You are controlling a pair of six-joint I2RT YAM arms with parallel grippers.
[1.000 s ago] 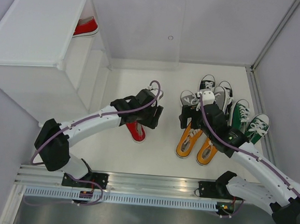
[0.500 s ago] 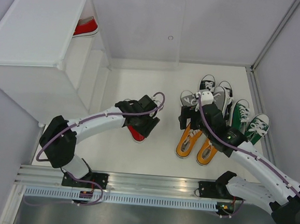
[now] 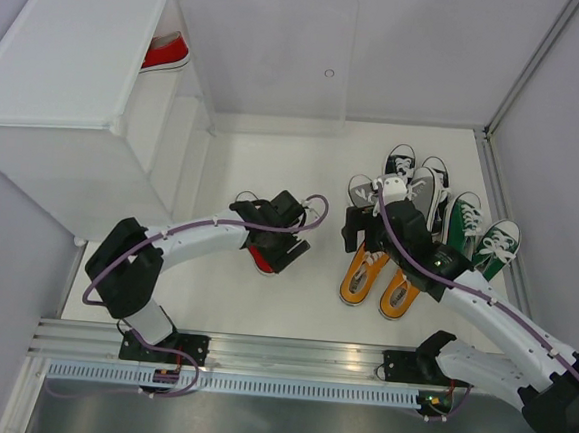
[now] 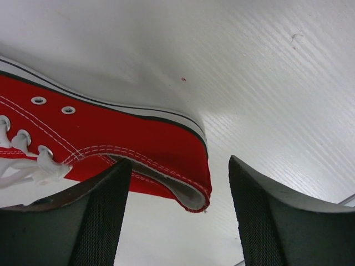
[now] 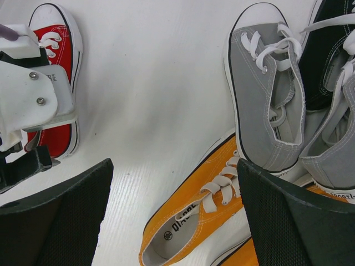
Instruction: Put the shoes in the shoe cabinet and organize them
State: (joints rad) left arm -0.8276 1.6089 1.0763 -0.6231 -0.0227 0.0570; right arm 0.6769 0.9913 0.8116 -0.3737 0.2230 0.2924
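A red shoe [image 3: 258,258] lies on the floor at centre left, its white toe pointing away. My left gripper [image 3: 279,242] hangs over its heel, open. In the left wrist view the red shoe's [image 4: 111,144] heel collar sits between the fingers of the left gripper [image 4: 180,221], nearer the right finger than the left one. My right gripper [image 3: 361,230] is open above the orange shoes [image 3: 365,273]; an orange shoe [image 5: 194,221] lies between its fingers [image 5: 288,221]. The shoe cabinet [image 3: 71,59] stands at far left with another red shoe [image 3: 165,52] inside.
Grey shoes [image 3: 424,190], a black pair [image 3: 402,159] and green shoes [image 3: 481,232] crowd the right side of the floor. The cabinet's clear door panel [image 3: 267,54] stands open toward the back. A grey shoe [image 5: 266,111] lies just beyond my right finger.
My left gripper has swung nearer and leftward over the red shoe, and its jaws have widened. The right gripper has barely moved, still open.
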